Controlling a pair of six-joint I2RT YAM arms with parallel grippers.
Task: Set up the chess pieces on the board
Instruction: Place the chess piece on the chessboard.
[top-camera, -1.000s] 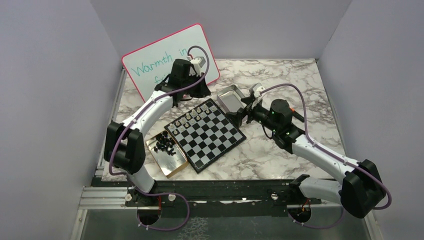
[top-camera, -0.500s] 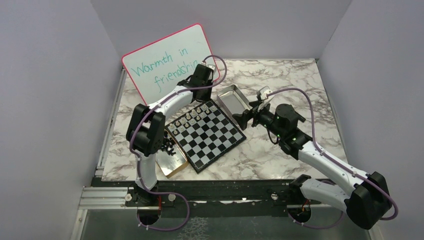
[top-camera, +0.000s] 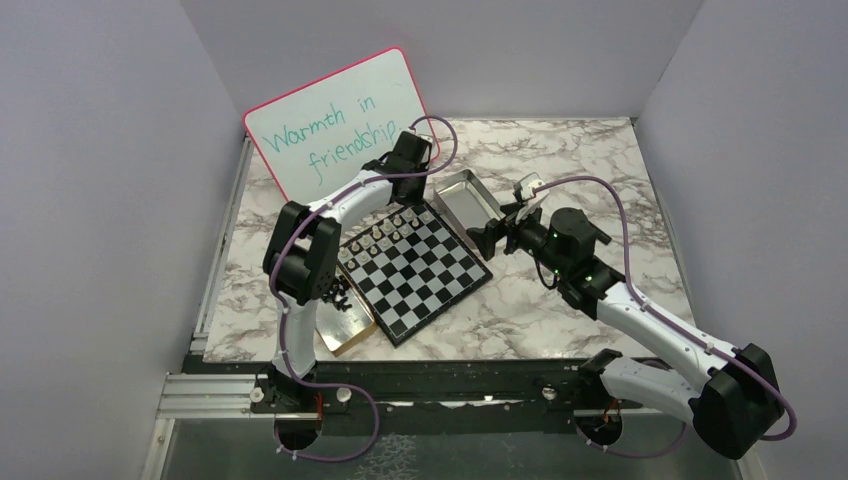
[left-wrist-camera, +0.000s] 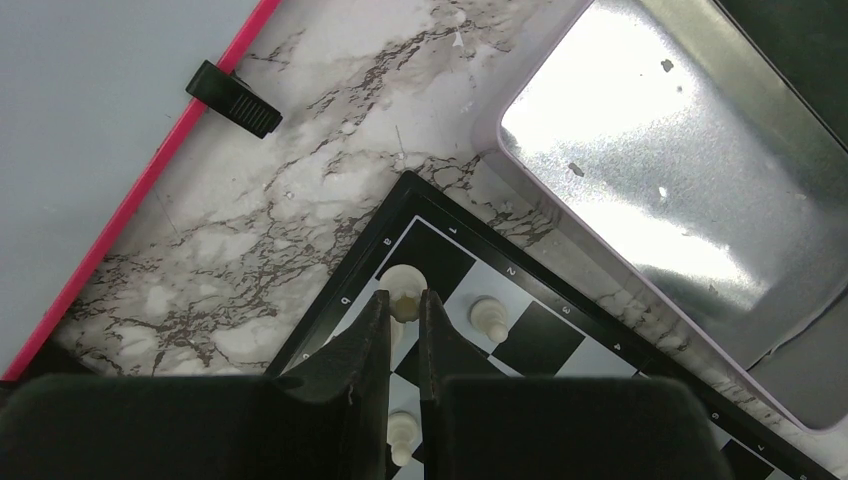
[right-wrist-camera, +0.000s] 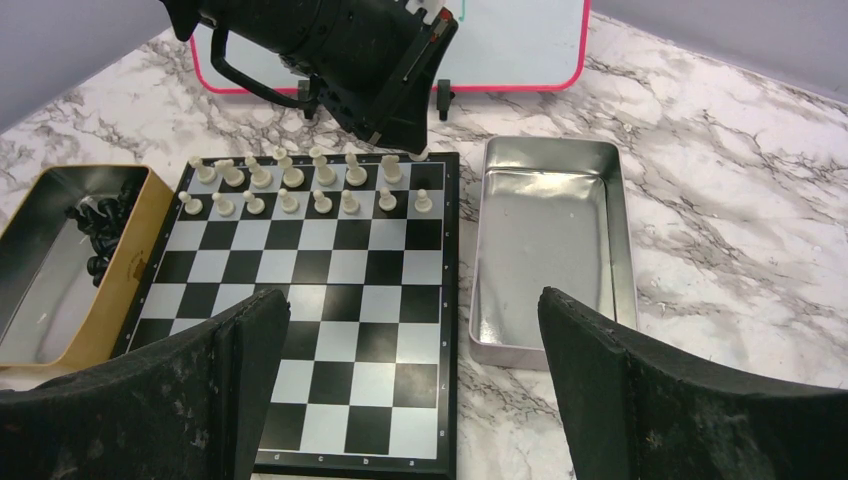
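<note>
the chess pieces (right-wrist-camera: 322, 170) in cream-white are nearly set. within the last second the left arm came down at the upper right corner of the board (right-wrist-camera: 330, 330). the left gripper (left-wrist-camera: 404, 300), jaws narrow, now pinches one white man (left-wrist-camera: 404, 283) at that corner square, probably the last of the back row.

counted from the left of the right wrist view:
- one gold tin (right-wrist-camera: 112, 298) holds black men (right-wrist-camera: 100, 225), too clumped to count.
- one board carries sixteen white men, eight per row, counting the held one.
- one silver tin (right-wrist-camera: 625, 250) has no man in it.

the right gripper (right-wrist-camera: 410, 310) hangs wide, holding nothing.
</note>
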